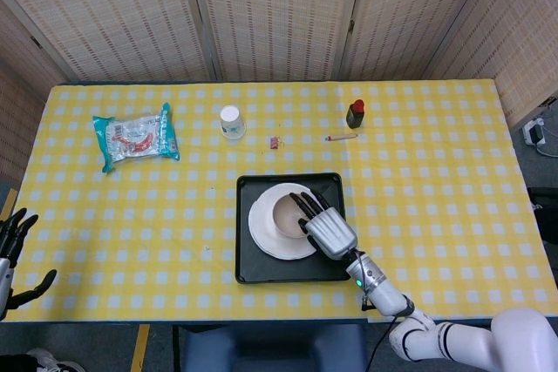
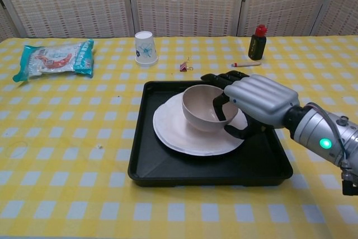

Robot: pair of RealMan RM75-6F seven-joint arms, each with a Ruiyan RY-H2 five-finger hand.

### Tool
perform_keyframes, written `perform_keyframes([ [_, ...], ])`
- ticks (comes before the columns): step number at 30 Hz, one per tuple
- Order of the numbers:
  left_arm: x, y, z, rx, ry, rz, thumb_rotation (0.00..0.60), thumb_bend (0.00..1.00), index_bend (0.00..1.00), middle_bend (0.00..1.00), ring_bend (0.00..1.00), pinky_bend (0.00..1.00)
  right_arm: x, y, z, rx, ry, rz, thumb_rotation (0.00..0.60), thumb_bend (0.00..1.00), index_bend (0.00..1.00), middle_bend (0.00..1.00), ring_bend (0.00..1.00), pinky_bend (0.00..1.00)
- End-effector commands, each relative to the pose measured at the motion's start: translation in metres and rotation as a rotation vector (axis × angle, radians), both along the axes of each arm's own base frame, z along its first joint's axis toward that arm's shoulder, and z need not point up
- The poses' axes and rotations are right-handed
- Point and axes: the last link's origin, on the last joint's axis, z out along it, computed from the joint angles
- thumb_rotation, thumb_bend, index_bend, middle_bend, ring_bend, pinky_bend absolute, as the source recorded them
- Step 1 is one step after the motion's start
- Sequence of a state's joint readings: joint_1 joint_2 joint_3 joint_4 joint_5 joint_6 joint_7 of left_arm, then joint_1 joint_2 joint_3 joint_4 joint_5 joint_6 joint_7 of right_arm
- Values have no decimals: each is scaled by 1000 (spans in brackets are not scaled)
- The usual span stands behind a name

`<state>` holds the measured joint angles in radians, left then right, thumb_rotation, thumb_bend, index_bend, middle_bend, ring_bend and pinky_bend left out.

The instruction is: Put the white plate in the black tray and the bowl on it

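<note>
The white plate (image 1: 264,231) (image 2: 180,132) lies in the black tray (image 1: 258,271) (image 2: 190,165) near the table's front edge. A beige bowl (image 1: 286,213) (image 2: 201,108) stands on the plate. My right hand (image 1: 324,227) (image 2: 253,101) grips the bowl's right rim, fingers inside and thumb outside. My left hand (image 1: 12,250) shows only at the lower left edge of the head view, off the table, fingers spread and holding nothing.
A snack packet (image 1: 136,136) (image 2: 54,59) lies at the far left. A paper cup (image 1: 230,121) (image 2: 145,47), a small clip (image 1: 275,142) (image 2: 185,66), a pen-like stick (image 1: 341,137) (image 2: 245,64) and a dark red-capped bottle (image 1: 355,113) (image 2: 257,42) stand beyond the tray.
</note>
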<state>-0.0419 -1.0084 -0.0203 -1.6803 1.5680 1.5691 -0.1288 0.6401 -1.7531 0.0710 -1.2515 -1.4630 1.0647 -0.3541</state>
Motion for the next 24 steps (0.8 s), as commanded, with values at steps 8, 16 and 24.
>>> perform_keyframes([
  [8,0,-1,1,5,0,3,600,319,0,0,13,44,-2,2,3,15,23,-16,600,487,280,0,0,0],
  [16,0,-1,2,10,3,-1,600,319,0,0,13,44,-13,18,45,8,-49,-45,600,489,24,0,0,0],
  [24,1,0,-6,-7,34,-3,600,319,0,0,13,44,-49,52,122,-149,-120,-119,600,487,0,0,0,0],
])
